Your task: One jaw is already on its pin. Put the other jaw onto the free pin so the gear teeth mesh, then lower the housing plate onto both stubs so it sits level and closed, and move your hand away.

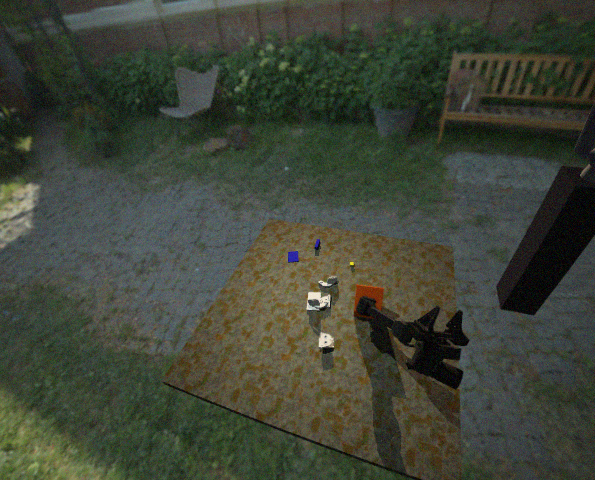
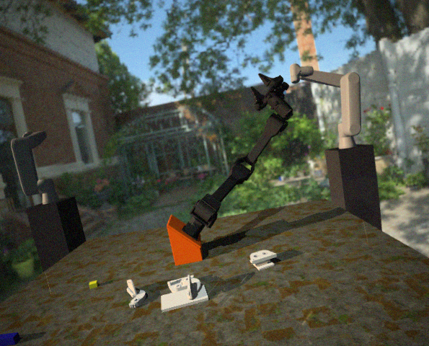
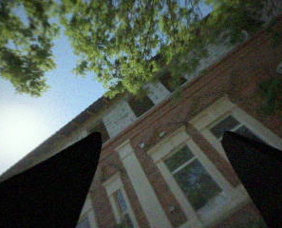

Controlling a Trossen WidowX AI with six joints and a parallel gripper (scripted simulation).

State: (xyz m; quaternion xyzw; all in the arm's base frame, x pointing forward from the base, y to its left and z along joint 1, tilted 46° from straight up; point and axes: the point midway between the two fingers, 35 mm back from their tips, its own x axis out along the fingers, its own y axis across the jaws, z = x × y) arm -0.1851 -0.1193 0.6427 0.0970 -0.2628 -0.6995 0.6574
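The white base (image 1: 311,296) (image 2: 171,302) stands near the middle of the table. One white jaw (image 2: 189,289) is on it, with its finger upright. Whether its teeth sit exactly is too small to tell. The other white jaw (image 1: 331,281) (image 2: 136,298) lies on the table beside the base, off the pins. The white housing plate (image 1: 326,339) (image 2: 262,255) rests on a small white stand (image 2: 264,265), apart from the base. My gripper (image 1: 448,310) (image 2: 255,81) (image 3: 161,137) is open and empty, raised high above the table and far from all the parts.
My arm rises from an orange block (image 1: 369,291) (image 2: 184,246). A yellow cube (image 1: 351,264) (image 2: 92,284), a blue block (image 1: 317,243) and a flat blue square (image 1: 292,256) lie on the table. Dark pedestals (image 2: 352,179) (image 2: 46,231) carrying other arms stand beyond the table.
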